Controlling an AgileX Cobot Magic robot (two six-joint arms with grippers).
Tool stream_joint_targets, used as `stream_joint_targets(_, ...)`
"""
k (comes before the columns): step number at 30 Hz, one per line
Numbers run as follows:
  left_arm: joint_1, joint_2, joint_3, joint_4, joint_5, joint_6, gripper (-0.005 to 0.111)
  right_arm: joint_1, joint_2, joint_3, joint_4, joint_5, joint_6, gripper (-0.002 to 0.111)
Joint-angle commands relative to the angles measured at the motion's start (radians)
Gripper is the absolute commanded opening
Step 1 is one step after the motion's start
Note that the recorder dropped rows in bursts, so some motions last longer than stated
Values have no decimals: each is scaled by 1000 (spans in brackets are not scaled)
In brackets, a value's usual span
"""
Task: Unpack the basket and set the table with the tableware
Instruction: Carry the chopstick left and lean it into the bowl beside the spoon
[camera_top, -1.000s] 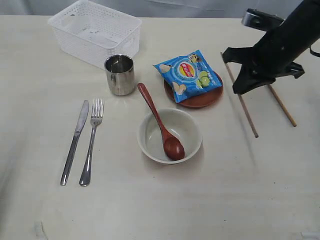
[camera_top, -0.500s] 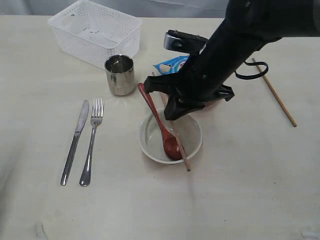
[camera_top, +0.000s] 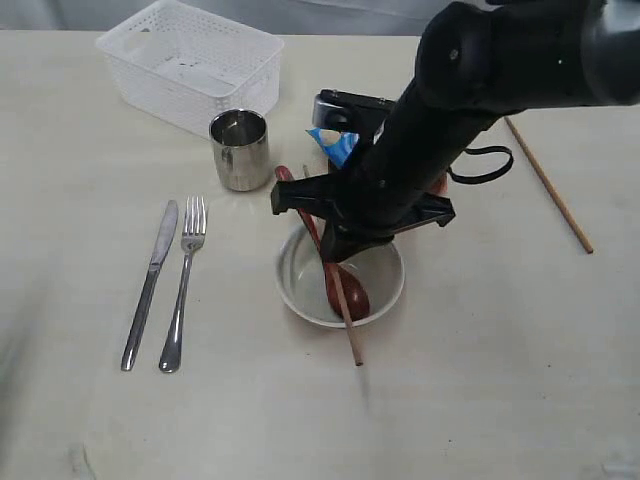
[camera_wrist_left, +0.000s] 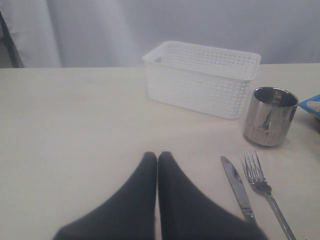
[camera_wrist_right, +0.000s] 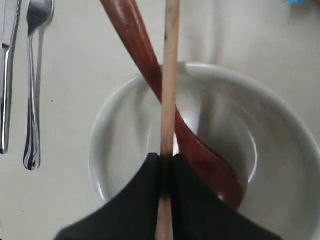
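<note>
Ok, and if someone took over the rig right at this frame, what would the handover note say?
Left gripper: shut, empty, near the knife and fork.
Right gripper: shut on one chopstick, held above the bowl, crossing the spoon in it.
Done: basket looks empty; cup, knife, fork, bowl and spoon are laid out.
Left: set this chopstick down, probably across the bowl; the second chopstick is lying on the right of the table. The blue crisp bag sits behind the right arm.
</note>
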Motion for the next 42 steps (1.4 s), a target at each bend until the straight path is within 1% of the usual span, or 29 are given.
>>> stream_joint_targets(1,2,-3,2,0,-3,0,0,13,24,4,3,-43,34,0)
stream_joint_targets(7,2,-3,2,0,-3,0,0,13,31,4,-14,-59,64,0)
stream_joint_targets(13,2,-3,2,0,-3,0,0,13,31,4,-14,-5,39,0)
stream_joint_targets(22,2,-3,2,0,-3,0,0,13,31,0,-46,4,39,0)
stream_joint_targets(24,2,-3,2,0,-3,0,0,13,31,0,-62,8,39,6)
stream_joint_targets(29,2,-3,2,0,-3,0,0,13,31,0,-69,8,39,39)
stream_joint_targets(31,2,-3,2,0,-3,0,0,13,31,0,-69,15,39,41)
stream_joint_targets(36,2,-3,2,0,-3,0,0,13,27,-26,-127,65,39,41)
stream_joint_targets(42,2,-3,2,0,-3,0,0,13,27,-167,-192,174,23,41)
